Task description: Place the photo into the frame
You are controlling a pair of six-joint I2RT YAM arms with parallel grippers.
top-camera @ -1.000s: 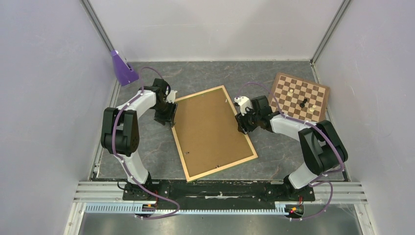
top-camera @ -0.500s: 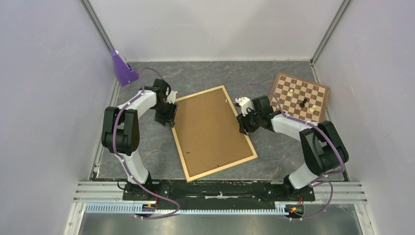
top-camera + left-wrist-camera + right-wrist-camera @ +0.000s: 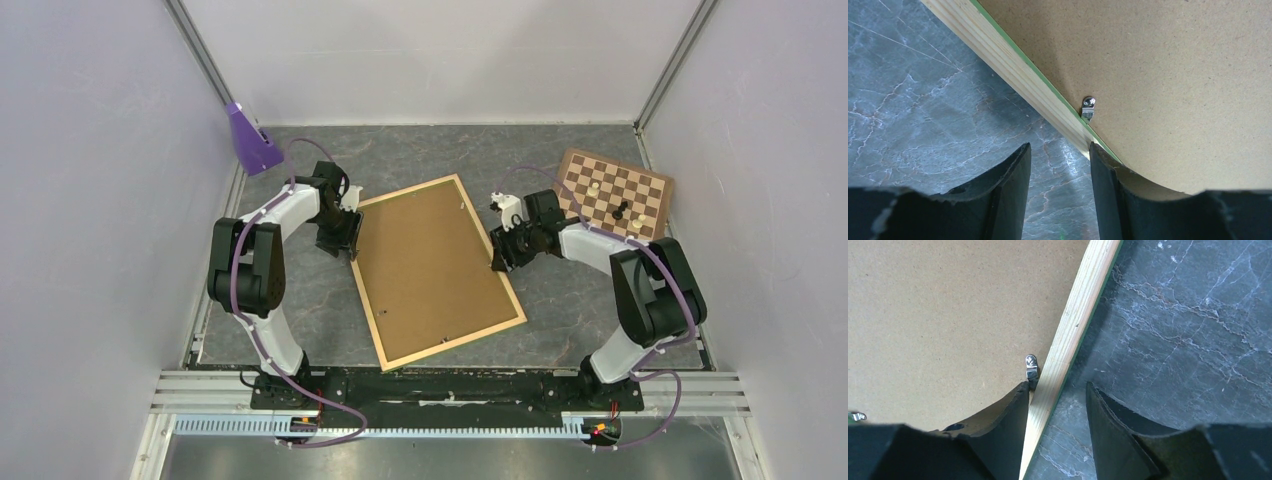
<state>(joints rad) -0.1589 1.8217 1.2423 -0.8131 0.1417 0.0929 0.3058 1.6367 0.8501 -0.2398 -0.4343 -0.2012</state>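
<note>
- You have the frame point(image 3: 1069, 340) lying back-up on the tabletop point(image 3: 420, 150) between the arms, brown panel point(image 3: 430, 265) inside it.
- Your left gripper point(image 3: 1059, 150): jaws apart, at the left rail.
- Your right gripper point(image 3: 1057, 387): jaws apart, straddling the right rail.

The frame point(image 3: 1018, 72) lies flat and face down on the counter point(image 3: 560, 310), left of the chessboard point(image 3: 612, 197) and apart from it, turned askew. Its thin pale wood rails face up, showing a green strip along the edge. A brown hardboard panel point(image 3: 435, 270) fills its opening, with small metal clips point(image 3: 1088, 108) at the rim.
</note>
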